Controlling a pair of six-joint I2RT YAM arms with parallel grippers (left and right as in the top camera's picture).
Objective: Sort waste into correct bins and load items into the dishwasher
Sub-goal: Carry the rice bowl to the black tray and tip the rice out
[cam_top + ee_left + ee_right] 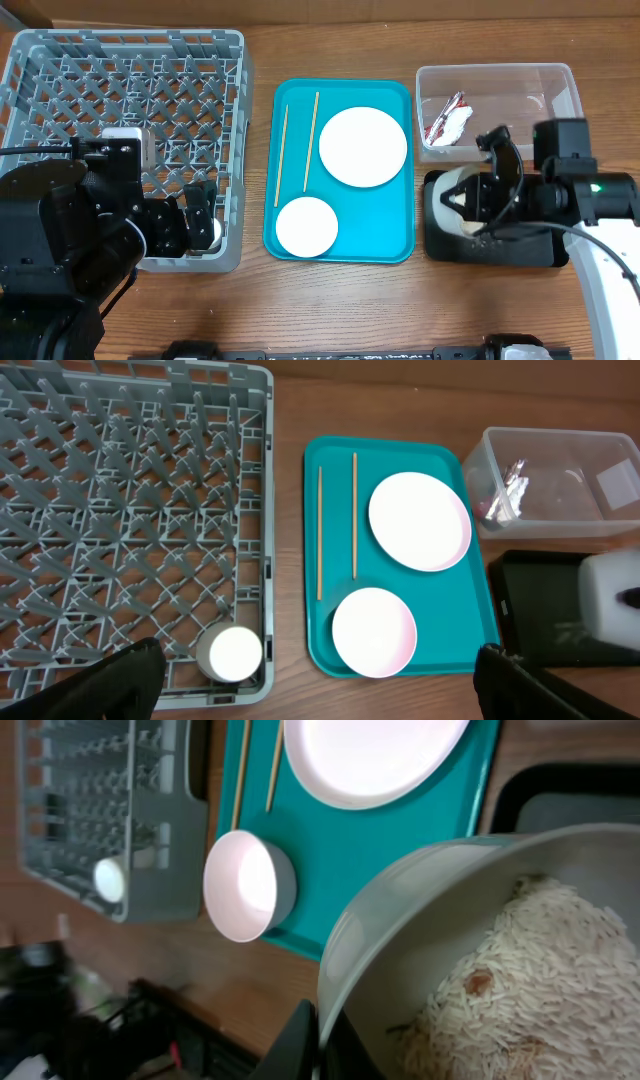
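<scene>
My right gripper (322, 1042) is shut on the rim of a white bowl (400, 910) that holds a heap of rice (530, 980). In the overhead view that bowl (450, 196) is tilted on its side over the black tray (500, 255). The clear tub (560, 80) holds the red wrapper (438, 118) and white tissue (457, 125). A plate (362, 146), another bowl (306, 226) and two chopsticks (311, 140) lie on the teal tray (390, 240). My left gripper (320, 690) hangs wide open above the front right corner of the grey dish rack (100, 510), where a tiny cup (235, 653) stands.
The teal tray lies between the rack and the two bins. Bare wooden table (330, 310) runs along the front edge. My left arm's bulk (60, 250) covers the rack's front left part in the overhead view.
</scene>
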